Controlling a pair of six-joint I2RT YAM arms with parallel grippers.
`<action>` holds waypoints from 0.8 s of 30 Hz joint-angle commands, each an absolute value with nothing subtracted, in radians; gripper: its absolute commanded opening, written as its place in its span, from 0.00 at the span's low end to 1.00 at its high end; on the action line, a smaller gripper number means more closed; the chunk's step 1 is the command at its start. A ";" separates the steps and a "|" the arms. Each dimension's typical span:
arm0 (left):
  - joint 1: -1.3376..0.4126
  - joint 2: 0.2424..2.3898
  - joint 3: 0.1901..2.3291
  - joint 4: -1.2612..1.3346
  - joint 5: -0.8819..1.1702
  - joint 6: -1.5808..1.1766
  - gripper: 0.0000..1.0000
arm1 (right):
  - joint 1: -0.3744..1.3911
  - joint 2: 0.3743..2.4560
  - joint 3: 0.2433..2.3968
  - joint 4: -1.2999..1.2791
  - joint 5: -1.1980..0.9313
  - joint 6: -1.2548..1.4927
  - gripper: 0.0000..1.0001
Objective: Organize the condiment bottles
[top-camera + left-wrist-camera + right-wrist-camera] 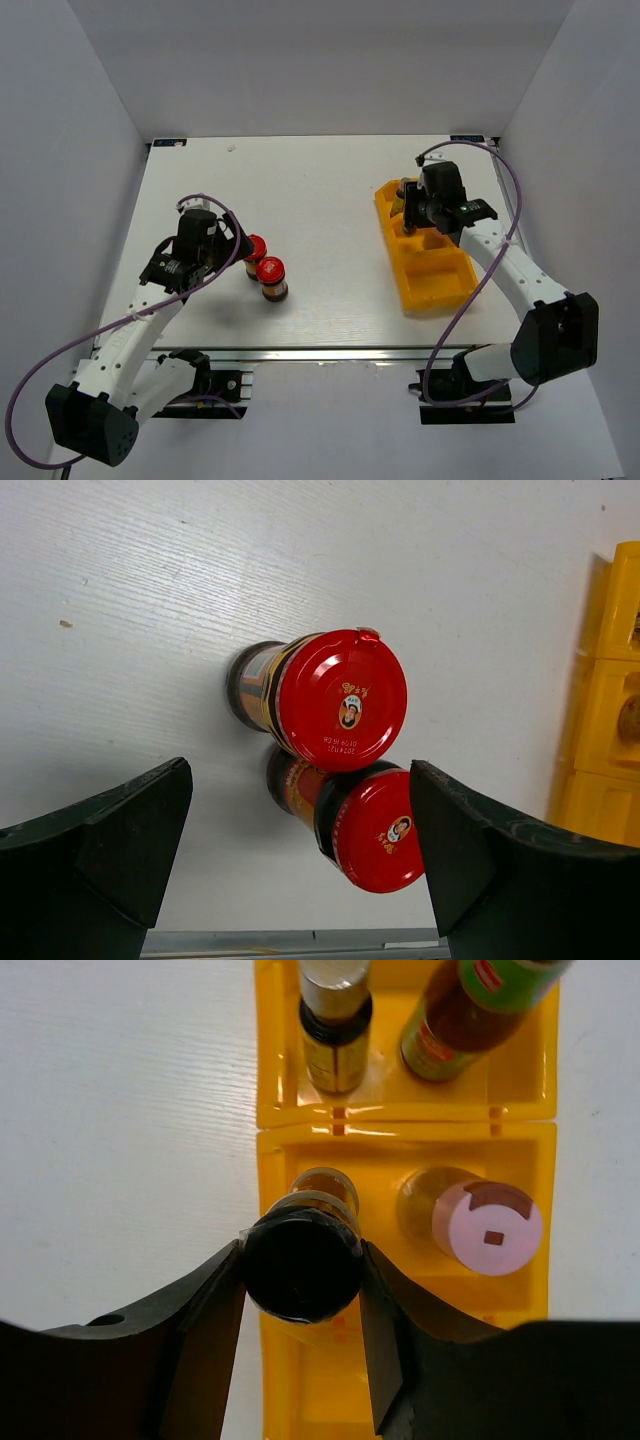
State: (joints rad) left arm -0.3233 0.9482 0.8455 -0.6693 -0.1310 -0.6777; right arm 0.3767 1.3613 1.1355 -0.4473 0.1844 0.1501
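Two squat red-lidded jars (256, 246) (271, 277) stand touching on the white table, left of centre. My left gripper (300, 780) hovers open above them, and the nearer jar (372, 830) sits close to its right finger (480, 850). My right gripper (302, 1260) is shut on the dark-topped shaker (303, 1265), which is held up over the middle compartment of the yellow tray (400, 1130) beside the pink-capped bottle (485, 1225). The far compartment holds the slim brown bottle (335, 1030) and the green-red sauce bottle (460, 1020), which leans.
The yellow tray (432, 290) lies lengthwise at the right of the table, and my right gripper (415, 215) is over its far half. White walls close in the table on the left, right and back. A metal rail runs along the near edge.
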 commanded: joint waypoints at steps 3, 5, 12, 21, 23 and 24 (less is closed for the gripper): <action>-0.327 0.928 0.839 -0.655 -0.144 -0.681 0.98 | 0.328 1.376 1.117 -0.459 0.183 0.186 0.15; -0.327 0.933 0.841 -0.661 -0.149 -0.683 0.98 | 0.324 1.390 1.111 -0.457 0.183 0.190 0.18; -0.327 0.933 0.841 -0.664 -0.152 -0.684 0.98 | 0.304 1.456 1.075 -0.414 0.158 0.215 0.24; -0.327 0.922 0.836 -0.666 -0.155 -0.686 0.98 | 0.291 1.465 1.065 -0.417 0.146 0.238 0.62; -0.327 0.923 0.838 -0.667 -0.155 -0.687 0.98 | 0.290 1.441 1.074 -0.419 0.129 0.226 0.76; -0.327 0.923 0.838 -0.666 -0.155 -0.687 0.98 | 0.290 1.430 1.078 -0.422 0.123 0.221 0.79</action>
State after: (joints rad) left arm -0.3233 0.9440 0.8440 -0.6724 -0.1429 -0.6811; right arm 0.2947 1.4845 1.0592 -0.4446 0.1471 0.2272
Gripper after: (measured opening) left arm 0.983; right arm 0.770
